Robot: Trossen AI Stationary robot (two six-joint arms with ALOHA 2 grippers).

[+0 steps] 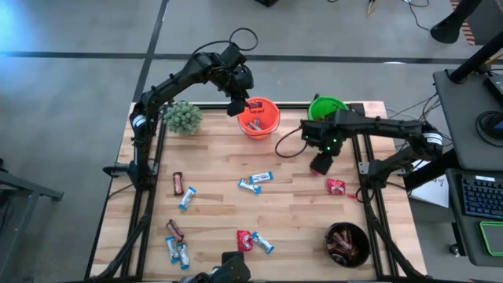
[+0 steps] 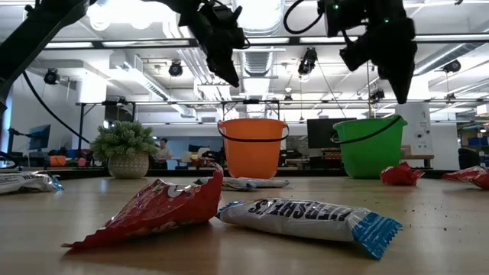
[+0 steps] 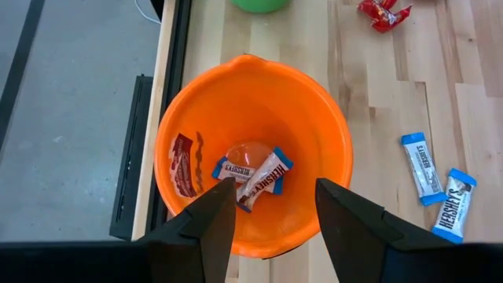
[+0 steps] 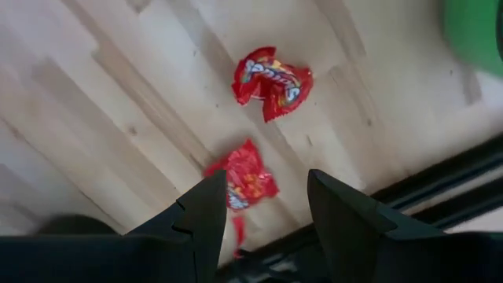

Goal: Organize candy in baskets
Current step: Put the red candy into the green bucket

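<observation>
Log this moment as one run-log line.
left gripper: open, empty, above orange pail | right gripper: open, empty, over red candies | pail contents: blue-and-white bars, red wrapper

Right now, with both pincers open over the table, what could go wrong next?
1. The right pincer is above two red candies lying close together; a sloppy grab might push one aside.
2. The orange pail under the left pincer holds blue-and-white candy alongside a red one, so sorting by colour may already be mixed.
</observation>
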